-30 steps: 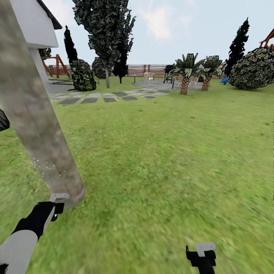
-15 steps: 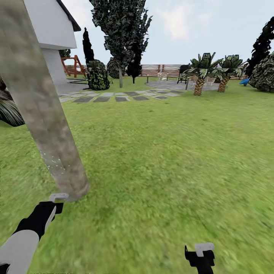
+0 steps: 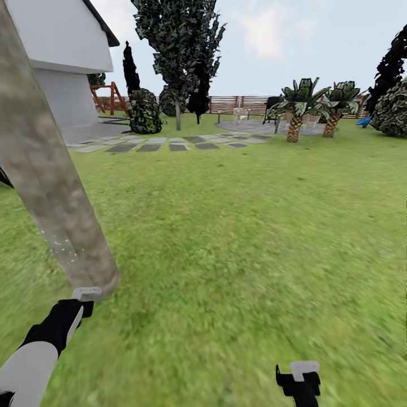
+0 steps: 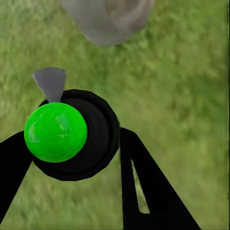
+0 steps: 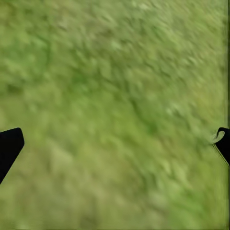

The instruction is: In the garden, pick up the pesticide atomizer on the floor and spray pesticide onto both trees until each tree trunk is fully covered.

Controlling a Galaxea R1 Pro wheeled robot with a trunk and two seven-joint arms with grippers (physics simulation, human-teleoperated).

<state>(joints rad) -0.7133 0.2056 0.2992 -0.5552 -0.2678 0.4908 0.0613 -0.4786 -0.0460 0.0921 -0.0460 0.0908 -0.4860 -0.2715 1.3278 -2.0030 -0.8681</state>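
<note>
A thick mottled beige-grey tree trunk (image 3: pixel 53 192) leans across the left of the head view and meets the grass floor (image 3: pixel 237 237) just ahead of my left gripper (image 3: pixel 81 301). Tiny white specks dot the bark low down. In the left wrist view my left gripper (image 4: pixel 72 143) is shut on the pesticide atomizer (image 4: pixel 91 139), a round black body with a bright green ball and a grey wedge-shaped spout, pointing towards the trunk base (image 4: pixel 108 19). My right gripper (image 3: pixel 299 377) hangs open low over the grass, with only lawn between its black fingers (image 5: pixel 9 146).
A white house (image 3: pixel 56 51) stands behind the trunk, with a line of grey stepping stones (image 3: pixel 169 144) leading to a paved patch. Dark narrow trees (image 3: pixel 178 51), two low palms (image 3: pixel 297 110), bushes and a brown slat fence (image 3: pixel 232 103) ring the lawn far ahead.
The whole head view has swung, so the trunk and the house sit differently in the picture. Both arms keep the same pose, and the left gripper still holds the atomizer by the trunk base.
</note>
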